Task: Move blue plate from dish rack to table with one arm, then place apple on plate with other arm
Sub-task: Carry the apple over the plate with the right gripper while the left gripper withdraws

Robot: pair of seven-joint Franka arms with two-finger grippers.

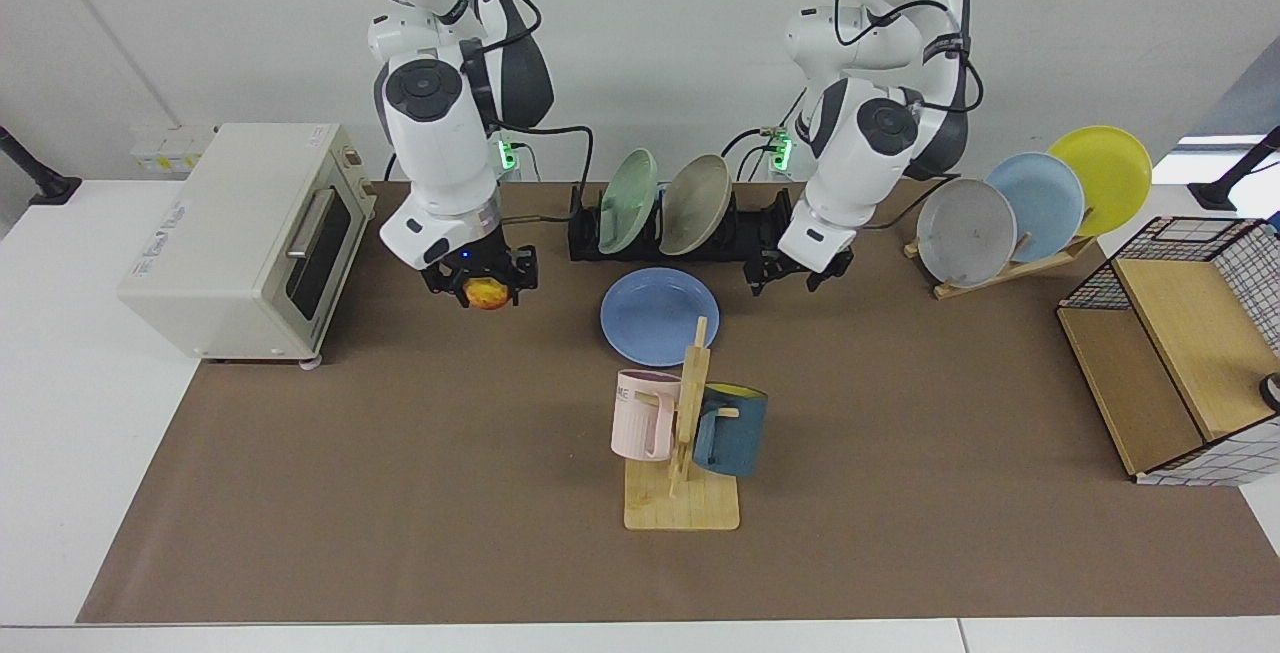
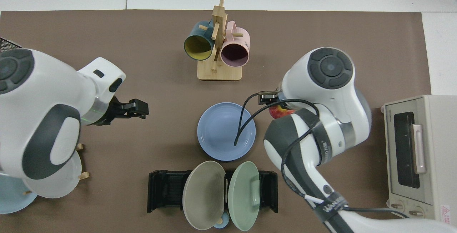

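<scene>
Table (image 1: 400, 493), brown mat over white edges. Toaster oven (image 1: 235, 238) at the facing view's left end. Dish rack (image 1: 590, 233) at the back holds a green and a tan plate on edge. Wooden plate stand (image 1: 1010, 268) carries grey, pale blue and yellow plates. Mug tree (image 1: 685, 433) with pink and teal mugs stands toward the camera from the blue plate (image 1: 655, 301), which lies flat on the mat just in front of the rack. Right gripper (image 1: 480, 285) hangs above the mat between oven and plate, jaws clamped on the apple (image 1: 487, 294); in the top view the apple (image 2: 280, 111) sits just beside the plate's rim. Left gripper (image 1: 797, 278) hovers clear of the plate toward the stand, jaws parted, holding nothing.
</scene>
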